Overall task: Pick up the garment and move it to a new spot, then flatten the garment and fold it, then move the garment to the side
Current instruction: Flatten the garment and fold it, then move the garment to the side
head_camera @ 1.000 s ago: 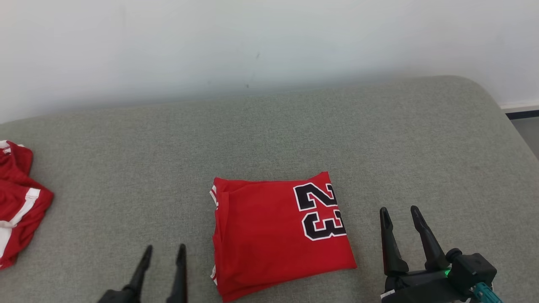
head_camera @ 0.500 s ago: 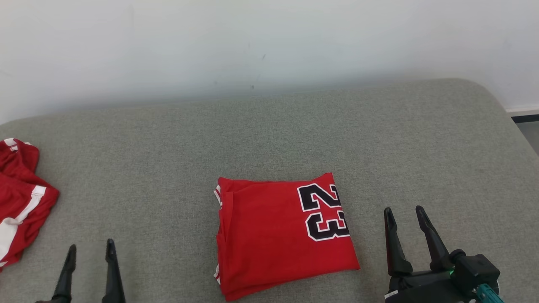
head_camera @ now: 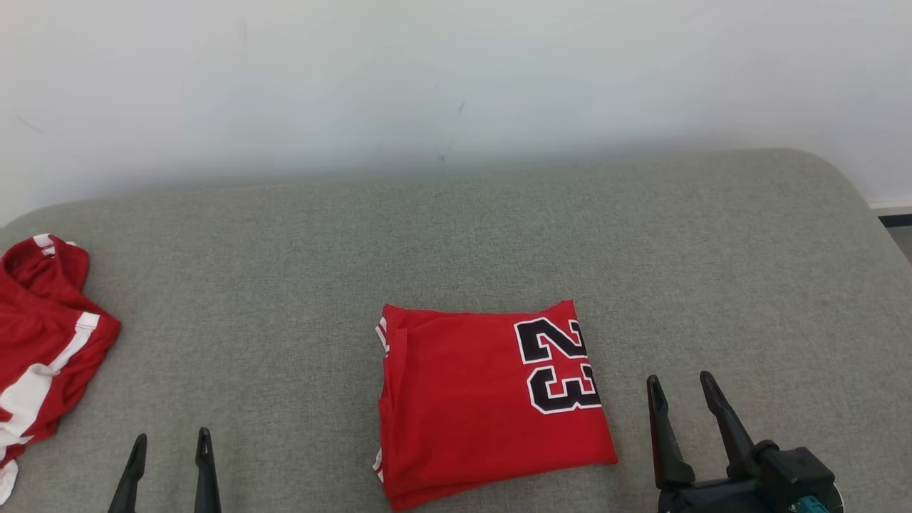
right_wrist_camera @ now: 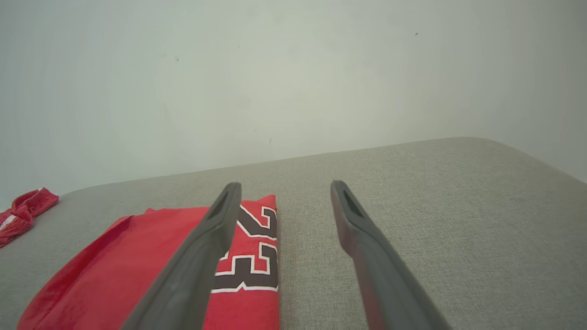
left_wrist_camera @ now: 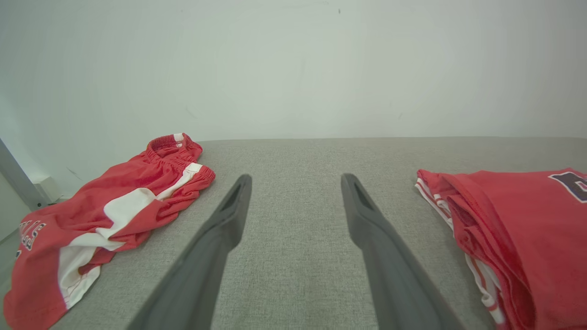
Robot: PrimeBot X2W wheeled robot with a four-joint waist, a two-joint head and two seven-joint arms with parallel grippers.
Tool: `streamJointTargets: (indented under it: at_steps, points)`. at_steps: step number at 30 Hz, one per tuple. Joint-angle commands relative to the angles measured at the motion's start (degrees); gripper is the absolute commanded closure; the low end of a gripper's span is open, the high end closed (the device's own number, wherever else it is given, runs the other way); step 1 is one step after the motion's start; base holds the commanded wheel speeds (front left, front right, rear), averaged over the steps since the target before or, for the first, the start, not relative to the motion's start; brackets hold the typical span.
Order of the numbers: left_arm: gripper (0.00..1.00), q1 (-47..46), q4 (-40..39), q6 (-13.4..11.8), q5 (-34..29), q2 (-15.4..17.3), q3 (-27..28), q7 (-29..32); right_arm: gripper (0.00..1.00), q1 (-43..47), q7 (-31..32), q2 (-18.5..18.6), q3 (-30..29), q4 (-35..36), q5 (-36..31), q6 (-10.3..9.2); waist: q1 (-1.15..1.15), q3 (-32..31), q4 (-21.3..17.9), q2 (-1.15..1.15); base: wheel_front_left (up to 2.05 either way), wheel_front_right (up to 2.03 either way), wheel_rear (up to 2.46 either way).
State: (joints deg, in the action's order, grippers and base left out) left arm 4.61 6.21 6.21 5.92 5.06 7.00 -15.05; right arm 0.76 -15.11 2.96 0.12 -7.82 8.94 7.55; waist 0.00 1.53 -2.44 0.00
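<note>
A red garment with a black "23" lies folded into a square on the grey cushioned surface, near its front middle. The left wrist view has its striped folded edge at the right; the right wrist view has it at the lower left. My left gripper stands open at the lower left, well apart from the garment, nothing between its fingers. My right gripper is open just right of the garment, also empty. Each pair of dark fingers is spread wide over bare fabric.
Red shorts with white stripes lie crumpled at the far left of the surface, also in the left wrist view. A pale wall backs the surface. The surface's rounded right corner drops to the floor.
My left gripper has drawn away from the garment to the left and lower in view. The camera has shifted, moving the whole scene slightly right and down. The right gripper stays open beside the garment.
</note>
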Motion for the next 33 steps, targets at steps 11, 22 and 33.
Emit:
streamJointTargets:
  at_steps: [11,22,33]
  points:
    - [0.00,1.19,0.24,0.89,-0.95,-0.30,-0.43,-0.18,0.00,0.90,-0.04,-0.17,0.98,-2.13,-1.51,-0.14,0.00,-1.38,1.64,0.00,0.00,0.00,0.00]
    - [0.00,1.93,-0.21,1.23,-0.90,-0.66,-0.81,-0.18,0.00,1.17,-0.04,-0.17,1.15,-3.12,-1.42,-0.14,0.00,-1.87,1.59,0.00,0.00,0.00,0.00]
    - [0.00,1.99,-0.22,1.33,-1.56,-1.18,-0.98,-0.18,0.00,1.31,-0.04,-0.17,0.93,-3.44,-1.69,-0.14,0.00,-1.94,1.51,0.00,0.00,0.00,0.00]
